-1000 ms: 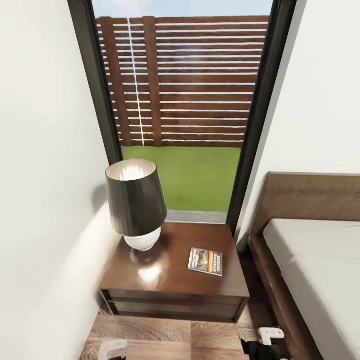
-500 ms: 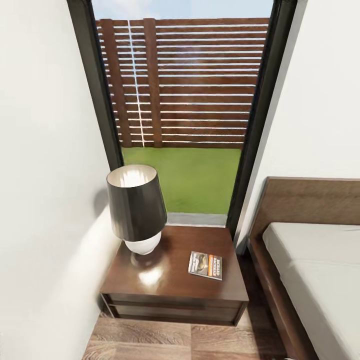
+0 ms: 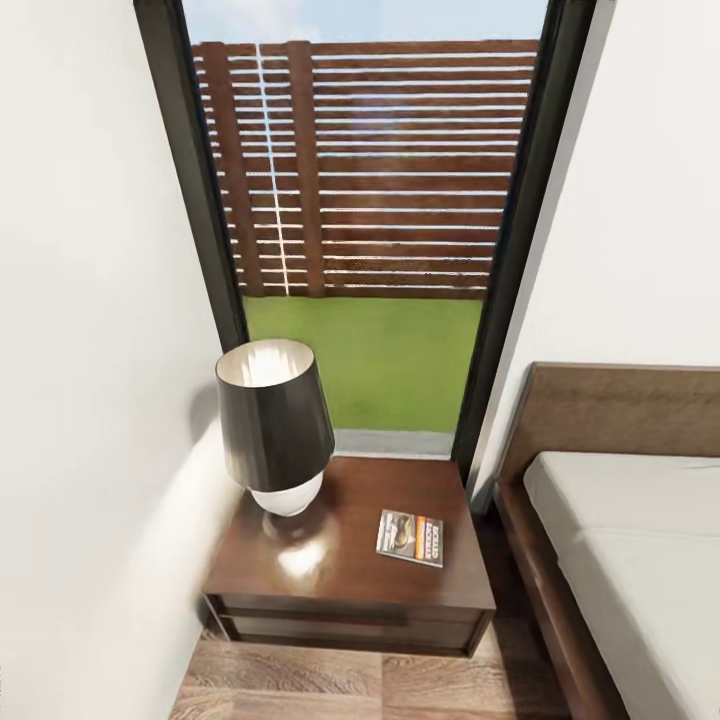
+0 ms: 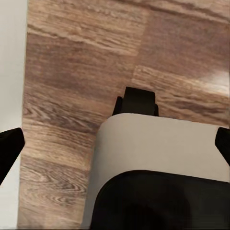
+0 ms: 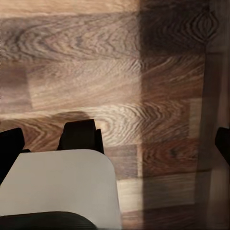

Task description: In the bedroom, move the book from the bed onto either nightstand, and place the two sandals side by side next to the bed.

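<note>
Glossy dark brown nightstand [image 3: 340, 570], book [image 3: 410, 537] with dark cover, orange band, white lettering, lamp [image 3: 275, 425] with black shade, white base, pale grey mattress [image 3: 640, 540], brown headboard [image 3: 620, 410], black window frame [image 3: 195, 200], brown slatted fence [image 3: 400, 170], green lawn [image 3: 370, 355], brown wood-grain floor [image 4: 72, 72].

rounded white base shell [image 4: 158, 148] over black underside, black wheel housing [image 5: 79, 135], black-tipped jaws

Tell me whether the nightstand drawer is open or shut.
Shut: the drawer front sits flush with the nightstand body, with the book lying flat on top.
</note>
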